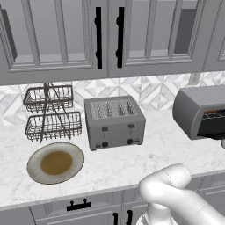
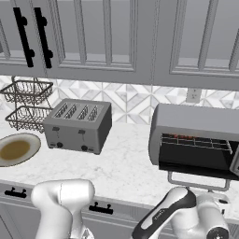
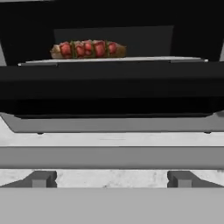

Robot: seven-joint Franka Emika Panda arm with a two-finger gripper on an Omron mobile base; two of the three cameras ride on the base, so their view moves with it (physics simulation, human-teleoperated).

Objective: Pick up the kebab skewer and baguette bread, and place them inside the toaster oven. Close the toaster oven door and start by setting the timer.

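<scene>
I see the kebab skewer (image 3: 89, 49) and baguette bread (image 3: 56, 53) on the rack at twelve o'clock inside the toaster oven (image 2: 196, 137). My fingers are spread, empty; I'd hook under the door handle (image 3: 112, 156) and lift squarely.

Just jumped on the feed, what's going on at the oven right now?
The kebab skewer lies on the rack inside the toaster oven, with the baguette bread right behind it. The toaster oven door hangs open. The arm sits low in front of it, holding nothing. The plate is bare.
</scene>
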